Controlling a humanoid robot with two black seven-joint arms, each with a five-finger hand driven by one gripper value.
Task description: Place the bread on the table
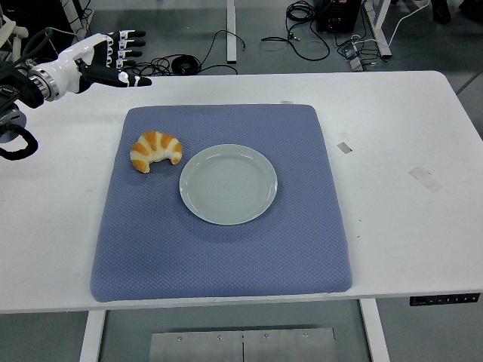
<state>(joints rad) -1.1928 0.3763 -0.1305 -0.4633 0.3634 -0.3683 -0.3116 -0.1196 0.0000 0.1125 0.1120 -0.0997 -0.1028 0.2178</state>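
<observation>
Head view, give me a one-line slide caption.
Croissant lies on the blue mat beside an empty plate; open left hand hovers at far left.

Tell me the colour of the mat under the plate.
Blue-grey with a fine dotted texture; the mat shows in the head view.

Bread lies on the mat, just left of the plate.

Bright, even overhead light, frame sharp throughout. Soft faint shadow under the plate, mild sheen on the table. No blur.
</observation>
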